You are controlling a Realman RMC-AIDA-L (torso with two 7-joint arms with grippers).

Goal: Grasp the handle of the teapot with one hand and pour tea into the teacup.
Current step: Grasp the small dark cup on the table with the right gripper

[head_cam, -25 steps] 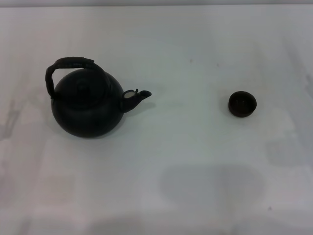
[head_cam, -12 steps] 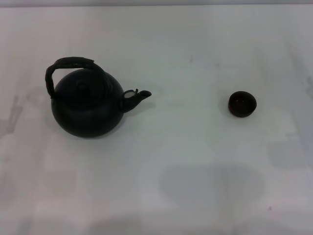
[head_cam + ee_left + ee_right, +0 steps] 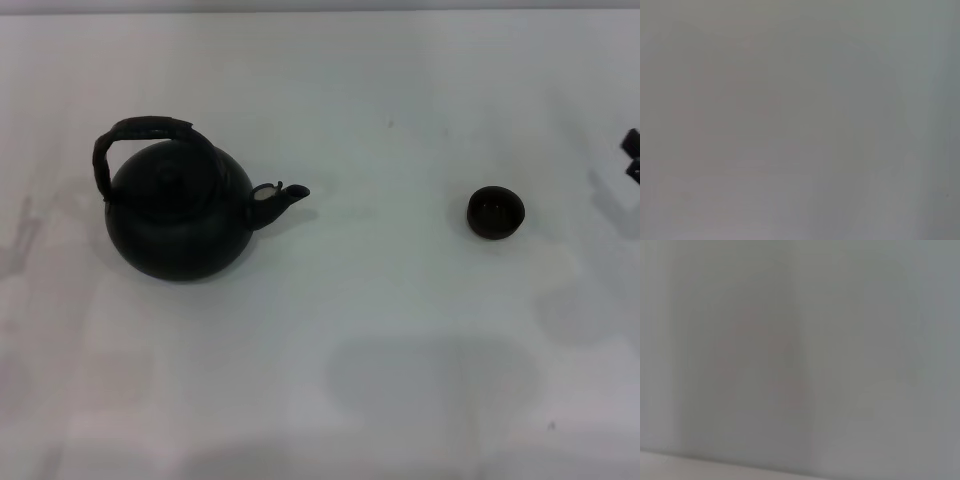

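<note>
The round matte black teapot (image 3: pixel 180 220) stands upright on the left of the white table in the head view. Its spout (image 3: pixel 285 195) points right toward the teacup. The dark wrapped handle (image 3: pixel 140 132) arches over its top. The small dark teacup (image 3: pixel 495 212) stands upright to the right of centre, well apart from the teapot. My right gripper (image 3: pixel 633 156) just shows at the right edge, beyond the teacup, with only the dark tip of one finger in view. My left gripper is out of view. Both wrist views show only bare pale surface.
The white table (image 3: pixel 380 330) carries only the teapot and the teacup. Its far edge (image 3: pixel 320 11) runs along the top of the head view. Faint shadows lie at the left and right sides.
One fingertip of my right gripper has come into view at the right edge of the head view. The teapot and teacup have not moved.
</note>
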